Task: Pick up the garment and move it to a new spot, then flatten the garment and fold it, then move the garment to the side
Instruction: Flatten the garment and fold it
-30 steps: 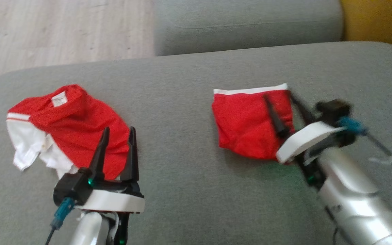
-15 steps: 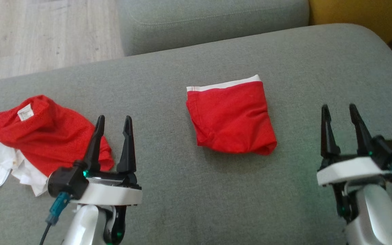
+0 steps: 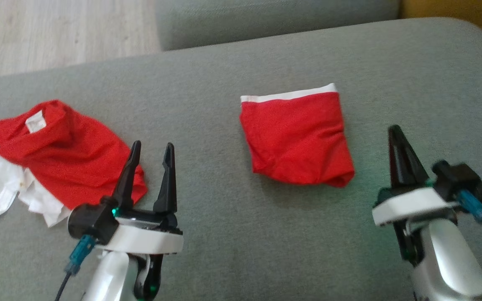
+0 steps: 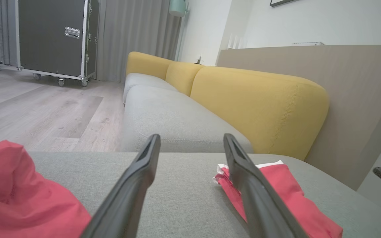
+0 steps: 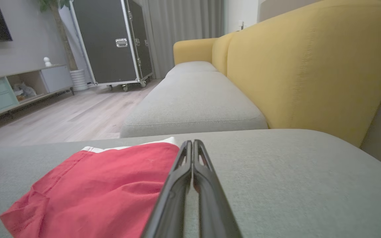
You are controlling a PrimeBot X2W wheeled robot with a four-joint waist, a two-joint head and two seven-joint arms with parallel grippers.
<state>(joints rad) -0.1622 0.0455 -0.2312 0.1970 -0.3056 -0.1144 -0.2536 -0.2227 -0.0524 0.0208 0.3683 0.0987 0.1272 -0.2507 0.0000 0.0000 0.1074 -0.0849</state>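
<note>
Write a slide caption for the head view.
Folded red garment on sofa; left end effector open, right end effector shut, both empty.

The grey seat cushion (image 3: 241,251) is viewed from above and fairly near by the head camera, tilted steeply down. It is skimmed low and close by both wrist cameras, which are aimed level across it toward the yellow backrest (image 4: 260,105) and wooden floor (image 4: 45,112). The folded red garment (image 3: 297,140) is shared by all three views.
</note>
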